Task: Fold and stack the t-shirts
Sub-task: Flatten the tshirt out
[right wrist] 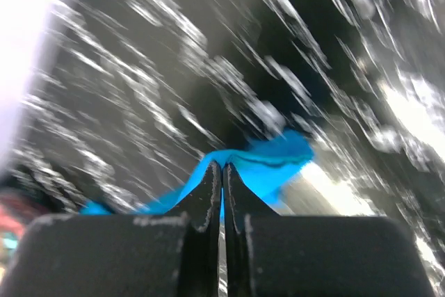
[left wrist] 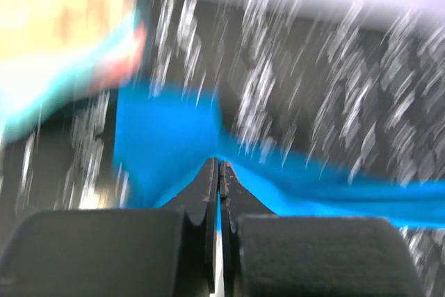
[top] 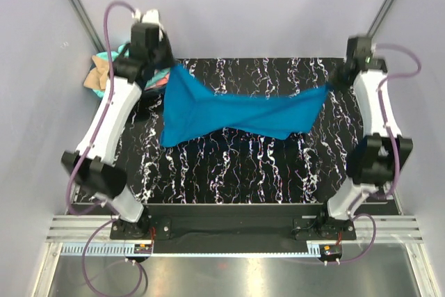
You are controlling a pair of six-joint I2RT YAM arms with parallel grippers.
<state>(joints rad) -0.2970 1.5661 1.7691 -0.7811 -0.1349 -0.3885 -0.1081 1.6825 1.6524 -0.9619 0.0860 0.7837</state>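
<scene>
Left gripper point(left wrist: 218, 165): closed, its two fingers pressed flat together with a fold of the blue shirt point(top: 236, 113) pinched at their tips. Right gripper point(right wrist: 221, 166): closed likewise, clamped on the opposite end of the same shirt, with a small bunch of blue cloth showing just beyond its fingertips.

Position of the shirt: it is stretched between the two grippers, running from the left gripper at the far left of the tabletop point(top: 236, 172) across to the right gripper at the far right. Next to the right gripper the cloth is drawn into a narrow point. Toward the left gripper it widens, and a broad flap drops below and to the near side of that gripper. The flap's lower corner rests on or just above the black, white-veined surface (the overhead view does not settle which). The middle span shows long creases along the line of pull.

Other items: a pile of shirts point(top: 104, 67) lies just to the left of the left gripper, at the tabletop's far left corner, partly hidden by the left arm. Tan and turquoise cloth show from above; the left wrist view adds a streak of coral (heavily blurred). Whether the pile touches the blue shirt cannot be told.

Both wrist views are smeared; only the fingers and the blue cloth nearest them are legible.
</scene>
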